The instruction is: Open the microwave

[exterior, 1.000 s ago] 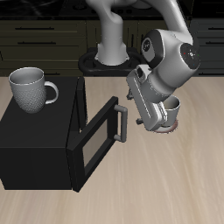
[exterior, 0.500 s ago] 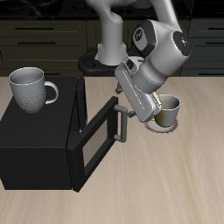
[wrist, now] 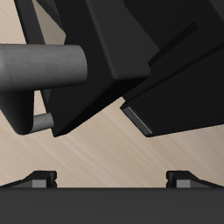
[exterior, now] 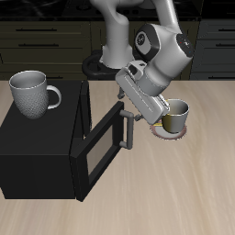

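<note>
Microwave [exterior: 41,151] occupies the table at 9 o'clock, door [exterior: 103,147] ajar. Gripper [exterior: 139,126] hovers beside the handle [exterior: 122,127], fingers spread and empty, positioned to swing it wider.

one large matte black box microwave [exterior: 41,151] with its door ajar, two mugs, a grey one [exterior: 33,93] and a cream one [exterior: 176,115], one round coaster-like plate [exterior: 165,133]

The table [exterior: 184,193] is light wood. A big black microwave [exterior: 41,151] sits on it, near the front edge and toward one side edge, with its door swung open. Farther back, near the middle, a small round plate [exterior: 168,131] lies on the table with a mug [exterior: 176,114] on it.
</note>
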{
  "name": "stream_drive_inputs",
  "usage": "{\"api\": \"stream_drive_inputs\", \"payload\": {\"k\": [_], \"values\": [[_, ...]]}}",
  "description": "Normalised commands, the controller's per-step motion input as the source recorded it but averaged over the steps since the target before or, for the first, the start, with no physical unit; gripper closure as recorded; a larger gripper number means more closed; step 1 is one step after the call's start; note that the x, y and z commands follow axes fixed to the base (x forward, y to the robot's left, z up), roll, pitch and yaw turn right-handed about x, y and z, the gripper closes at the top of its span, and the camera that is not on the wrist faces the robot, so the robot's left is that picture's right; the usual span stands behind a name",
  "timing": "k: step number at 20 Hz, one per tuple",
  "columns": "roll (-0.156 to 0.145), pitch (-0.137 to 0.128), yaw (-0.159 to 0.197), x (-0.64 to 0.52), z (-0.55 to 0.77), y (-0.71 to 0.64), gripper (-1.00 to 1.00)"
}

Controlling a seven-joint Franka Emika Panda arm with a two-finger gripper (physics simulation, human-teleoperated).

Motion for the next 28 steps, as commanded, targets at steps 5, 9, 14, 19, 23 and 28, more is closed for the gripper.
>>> {"api": "stream_drive_inputs", "payload": {"k": [5,9,14,19,23,28], "values": [[0.075,-0.028,0.205,-0.15,-0.22,0.14,-1.0],[-0.011,-0.098,0.27,0.0,-0.13,-0.21,-1.0],[-0.013,-0.052,0.164,0.2,0.0,-0.54,-1.0],[-0.044,-0.121,0.182,0.03,0.17,-0.44,-1.0],[0.081,-0.056,0.189,-0.06,0.05,-0.02,-1.0],[0.092,-0.057,0.209,0.08,0.03,0.16,-1.0]]}}
